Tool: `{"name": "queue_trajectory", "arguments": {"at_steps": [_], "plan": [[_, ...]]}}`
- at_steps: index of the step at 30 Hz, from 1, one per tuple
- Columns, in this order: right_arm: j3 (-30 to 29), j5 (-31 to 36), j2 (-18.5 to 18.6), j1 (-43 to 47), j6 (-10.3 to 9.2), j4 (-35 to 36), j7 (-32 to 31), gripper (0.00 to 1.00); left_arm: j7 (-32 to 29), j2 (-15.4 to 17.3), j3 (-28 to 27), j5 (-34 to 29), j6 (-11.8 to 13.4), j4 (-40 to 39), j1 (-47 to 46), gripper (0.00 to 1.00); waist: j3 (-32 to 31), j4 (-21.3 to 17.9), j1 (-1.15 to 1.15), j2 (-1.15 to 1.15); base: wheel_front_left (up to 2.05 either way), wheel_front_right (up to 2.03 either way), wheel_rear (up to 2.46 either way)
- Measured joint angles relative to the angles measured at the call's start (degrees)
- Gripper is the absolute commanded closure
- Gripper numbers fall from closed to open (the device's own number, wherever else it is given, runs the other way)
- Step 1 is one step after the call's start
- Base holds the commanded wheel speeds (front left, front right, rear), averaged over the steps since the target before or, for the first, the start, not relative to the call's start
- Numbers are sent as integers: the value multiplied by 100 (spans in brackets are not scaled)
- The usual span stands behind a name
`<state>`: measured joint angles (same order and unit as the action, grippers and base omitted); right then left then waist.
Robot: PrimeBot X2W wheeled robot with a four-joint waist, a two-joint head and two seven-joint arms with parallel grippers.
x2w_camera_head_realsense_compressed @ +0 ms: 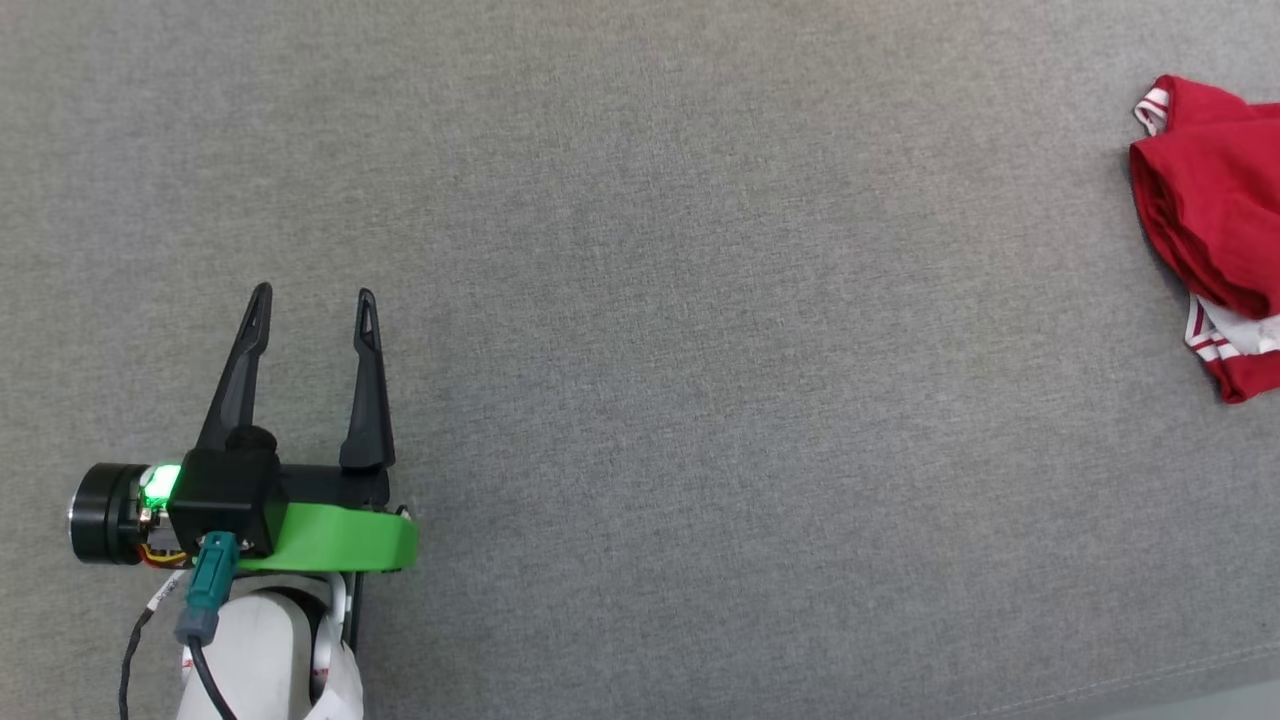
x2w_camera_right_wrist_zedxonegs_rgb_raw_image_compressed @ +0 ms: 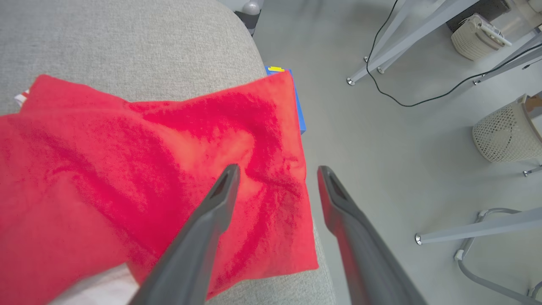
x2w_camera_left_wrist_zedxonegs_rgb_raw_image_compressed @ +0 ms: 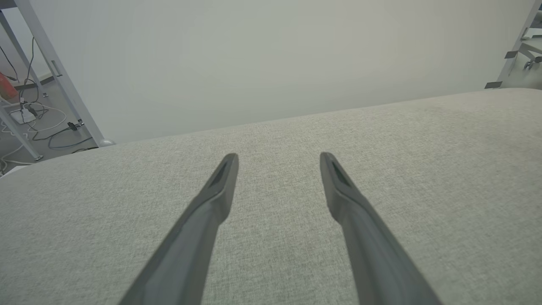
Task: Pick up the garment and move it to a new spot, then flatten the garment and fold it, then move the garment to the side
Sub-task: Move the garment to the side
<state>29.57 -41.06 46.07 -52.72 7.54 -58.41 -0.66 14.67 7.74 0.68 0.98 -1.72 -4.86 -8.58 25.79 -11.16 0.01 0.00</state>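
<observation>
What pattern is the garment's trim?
Red and white stripes; the trim on the garment shows best in the head view.

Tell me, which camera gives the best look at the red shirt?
The right wrist view: the garment spreads close across its left half, under the open right gripper. The head view catches a bunched part at its right edge. The left wrist view faces the grey surface.

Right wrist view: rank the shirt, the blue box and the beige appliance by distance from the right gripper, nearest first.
1. Shirt, directly under the right gripper.
2. Blue box, just past the shirt's far edge.
3. Beige appliance, top right corner.
</observation>
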Motion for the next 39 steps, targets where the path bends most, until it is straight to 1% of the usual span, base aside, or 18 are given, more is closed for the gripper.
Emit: {"name": "queue_trajectory", "arguments": {"at_steps": [3,6,8,10,13,15,16,17,19,22,23,26,30,33,39], "plan": [[-11,182,15,0,0,-10,468,0,-1,-36,31,11,4,81,8,0,-150,33,0,0,0,0,0],[-125,396,14,2,0,89,1195,0,0,-80,47,60,32,147,57,0,-341,84,-1,0,0,0,0],[-279,571,12,4,0,212,1441,0,0,-96,47,74,54,187,127,0,-465,122,-1,0,0,0,0],[-554,810,-16,10,0,471,1514,0,-1,-120,38,103,68,214,212,0,-589,167,-1,0,0,0,0],[-1429,1361,-133,214,0,1421,1516,0,-1,-165,26,121,80,249,314,0,-773,251,-1,0,0,0,0],[-2176,1868,-382,637,0,2205,1542,0,0,-190,22,146,97,274,364,0,-897,326,-1,0,0,0,0],[-2562,2108,-601,935,0,2581,1552,0,0,-200,23,156,97,293,389,0,-957,368,-1,0,0,0,0],[-2792,2293,-798,1189,-1,2896,1556,0,0,-207,26,156,97,313,399,0,-1003,402,-1,0,0,0,0],[-3283,2704,-1337,1839,-1,3644,1553,0,0,-231,35,164,93,368,418,0,-1113,499,-1,0,0,0,0],[-3616,3120,-2074,2600,-1,4570,1555,0,0,-249,33,201,86,450,448,0,-1263,635,-1,0,0,0,0],[-3664,3194,-2274,2815,0,4833,1555,0,0,-255,24,208,86,471,453,0,-1312,685,-1,0,0,0,0],[-3687,3268,-2719,3297,0,5349,1555,0,0,-278,-7,219,68,520,493,0,-1443,824,-1,0,0,0,0],[-3513,3252,-3159,3841,-1,5658,1555,0,0,-292,-49,259,45,594,511,0,-1608,995,-1,0,0,0,0],[-3297,3161,-3431,4207,-1,5711,1555,0,0,-307,-62,264,43,626,539,0,-1725,1095,-1,0,0,0,0],[-2972,2987,-3693,4755,0,5677,1555,0,0,-356,-66,264,35,703,654,0,-1919,1243,-1,0,0,0,0]]}}
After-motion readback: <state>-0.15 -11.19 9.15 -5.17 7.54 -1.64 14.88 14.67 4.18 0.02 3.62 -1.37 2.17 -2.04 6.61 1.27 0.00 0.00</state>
